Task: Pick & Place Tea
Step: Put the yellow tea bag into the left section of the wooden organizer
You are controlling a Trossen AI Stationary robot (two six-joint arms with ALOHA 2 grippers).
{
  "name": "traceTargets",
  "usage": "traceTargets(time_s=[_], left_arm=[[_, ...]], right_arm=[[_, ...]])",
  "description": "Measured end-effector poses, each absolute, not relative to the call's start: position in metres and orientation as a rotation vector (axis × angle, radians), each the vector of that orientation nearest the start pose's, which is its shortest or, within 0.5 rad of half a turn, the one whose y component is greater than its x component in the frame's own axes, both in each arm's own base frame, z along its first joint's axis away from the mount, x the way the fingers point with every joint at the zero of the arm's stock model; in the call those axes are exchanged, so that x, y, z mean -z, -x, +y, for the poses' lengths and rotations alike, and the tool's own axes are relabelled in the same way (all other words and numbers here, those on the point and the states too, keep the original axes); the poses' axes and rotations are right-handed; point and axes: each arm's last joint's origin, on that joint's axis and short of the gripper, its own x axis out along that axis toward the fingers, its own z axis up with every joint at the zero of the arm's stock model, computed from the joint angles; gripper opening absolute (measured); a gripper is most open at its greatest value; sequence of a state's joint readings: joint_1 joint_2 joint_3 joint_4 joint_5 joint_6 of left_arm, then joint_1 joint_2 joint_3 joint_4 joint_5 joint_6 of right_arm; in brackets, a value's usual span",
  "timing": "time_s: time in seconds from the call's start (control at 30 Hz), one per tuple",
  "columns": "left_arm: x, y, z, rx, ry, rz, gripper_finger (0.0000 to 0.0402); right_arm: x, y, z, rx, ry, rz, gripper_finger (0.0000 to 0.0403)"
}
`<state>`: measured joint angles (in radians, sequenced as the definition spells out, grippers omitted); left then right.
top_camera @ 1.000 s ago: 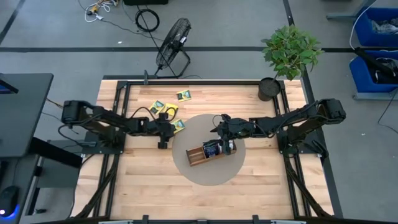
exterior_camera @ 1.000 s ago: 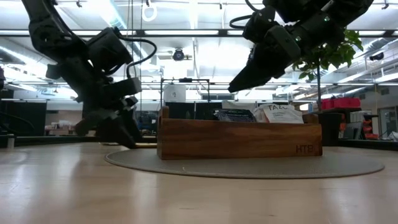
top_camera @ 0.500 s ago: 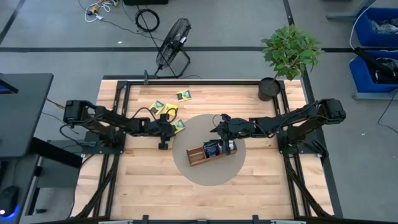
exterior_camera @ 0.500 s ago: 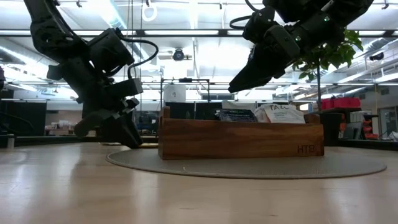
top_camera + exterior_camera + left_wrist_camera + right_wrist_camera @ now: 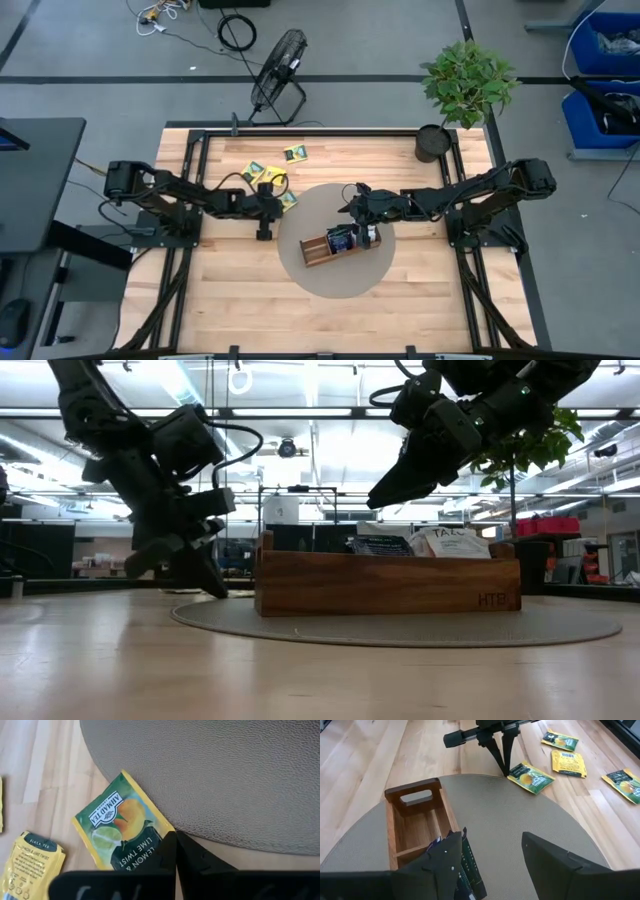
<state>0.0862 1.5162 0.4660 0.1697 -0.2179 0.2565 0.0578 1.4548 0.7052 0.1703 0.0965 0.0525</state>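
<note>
A yellow-and-green tea sachet (image 5: pixel 117 822) lies flat on the wood, one corner on the rim of the round grey mat (image 5: pixel 225 780). My left gripper (image 5: pixel 175 837) is shut at that corner; it also shows in the right wrist view (image 5: pixel 506 770) and the low view (image 5: pixel 212 585). My right gripper (image 5: pixel 492 862) hangs open over the right end of the wooden tray (image 5: pixel 415 817), touching nothing. Dark sachets (image 5: pixel 467 865) stand in the tray compartment below it, and their tops show above the tray wall (image 5: pixel 440 542). My left gripper has its two fingertips together on the sachet's corner (image 5: pixel 162 827) beside the mat's rim. The fingers slant down from the table's left side. They hide the place of contact, so how much foil lies between them does not show. The sachet (image 5: pixel 530 777) lies flat on the table.
Several more sachets lie on the wood at the far left (image 5: pixel 296 153) (image 5: pixel 252 170) (image 5: pixel 568 762). A potted plant (image 5: pixel 432 143) stands at the far right corner. A fan (image 5: pixel 278 75) stands on the floor beyond the table's far edge.
My left gripper has shut its fingers at the sachet's corner while staying in about the same place. The sachet has stayed flat on the table. My right gripper has kept still.
</note>
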Motion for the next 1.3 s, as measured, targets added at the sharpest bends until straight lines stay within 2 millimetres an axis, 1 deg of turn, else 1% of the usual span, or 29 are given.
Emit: traceTargets(time_s=[0.1, 0.2, 0.33, 0.6, 0.8, 1.0, 1.17, 1.3], left_arm=[[-0.118, -0.243, 0.026, -0.161, -0.298, 0.948, 0.0002], [-0.125, -0.249, 0.025, -0.155, -0.292, 0.945, 0.0002], [-0.133, -0.256, 0.021, -0.137, -0.298, 0.939, 0.0001], [-0.15, -0.27, 0.012, -0.103, -0.312, 0.906, 0.0001], [-0.165, -0.28, 0.011, -0.095, -0.324, 0.894, 0.0001], [-0.179, -0.288, 0.012, -0.093, -0.335, 0.874, 0.0001], [-0.189, -0.294, 0.011, -0.077, -0.339, 0.856, 0.0001], [-0.193, -0.296, 0.011, -0.069, -0.346, 0.84, 0.0001]], right_arm=[[-0.19, -0.29, 0.014, 0.049, 0.005, 0.573, 0.0215], [-0.192, -0.291, 0.014, 0.047, 0.004, 0.556, 0.0215], [-0.196, -0.294, 0.009, 0.042, 0.055, 0.505, 0.0215], [-0.198, -0.296, 0.006, 0.032, 0.242, 0.48, 0.0215], [-0.193, -0.303, 0.001, 0.026, 0.352, 0.456, 0.0215], [-0.18, -0.31, -0.007, 0.018, 0.335, 0.465, 0.0215], [-0.171, -0.319, -0.011, 0.027, 0.324, 0.416, 0.0215], [-0.166, -0.333, -0.016, 0.021, 0.281, 0.436, 0.0215]])
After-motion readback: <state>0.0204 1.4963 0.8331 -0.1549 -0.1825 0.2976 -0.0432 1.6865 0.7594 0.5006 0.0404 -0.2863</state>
